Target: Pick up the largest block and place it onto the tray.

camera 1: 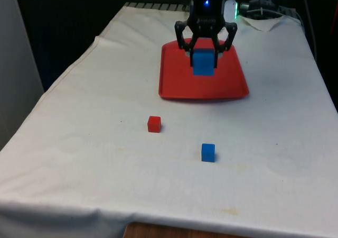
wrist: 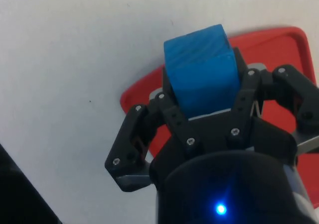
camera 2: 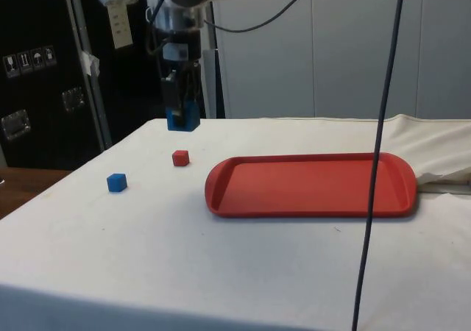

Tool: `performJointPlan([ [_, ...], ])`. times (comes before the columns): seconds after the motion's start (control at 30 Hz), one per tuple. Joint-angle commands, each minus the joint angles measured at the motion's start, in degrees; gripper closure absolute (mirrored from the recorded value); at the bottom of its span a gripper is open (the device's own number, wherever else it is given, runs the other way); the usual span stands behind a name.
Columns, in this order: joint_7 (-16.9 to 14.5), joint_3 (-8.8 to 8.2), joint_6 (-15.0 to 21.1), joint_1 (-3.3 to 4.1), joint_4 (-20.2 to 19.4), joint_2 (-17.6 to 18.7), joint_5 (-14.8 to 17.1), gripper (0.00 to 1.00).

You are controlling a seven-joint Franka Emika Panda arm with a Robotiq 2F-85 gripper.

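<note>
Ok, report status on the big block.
Gripper shut on large blue block, held in the air. Red tray empty. Small red block and small blue block on cloth, clear of path.

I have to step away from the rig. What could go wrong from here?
The gripper holds the large blue block in the air, off to one side of the red tray. Released now, it would likely land on the cloth. Dropped from this height over the tray, it might bounce out.

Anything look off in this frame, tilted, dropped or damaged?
Nothing stands out. The large blue block sits squarely in the gripper, held in the air. The red tray lies flat on the cloth, and the small red block and small blue block rest upright, apart.
</note>
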Motion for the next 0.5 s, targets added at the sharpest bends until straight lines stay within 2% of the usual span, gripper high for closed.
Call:
performJointPlan([
  [0.0,0.06,0.00,0.11,0.06,-0.46,-0.57,-0.29,1.00],
  [0.03,1.03,-0.80,1.09,0.80,-1.78,-1.55,-1.78,1.00],
  [0.27,1.49,-0.69,1.78,0.63,-5.04,-5.50,-4.35,1.00],
  [0.3,0.52,0.00,0.63,0.06,-3.78,-4.64,-2.86,1.00],
  [0.33,1.49,-0.69,1.89,0.63,-5.39,-5.90,-4.64,1.00],
  [0.47,1.49,-0.63,2.52,0.52,-7.10,-7.68,-5.56,1.00],
])
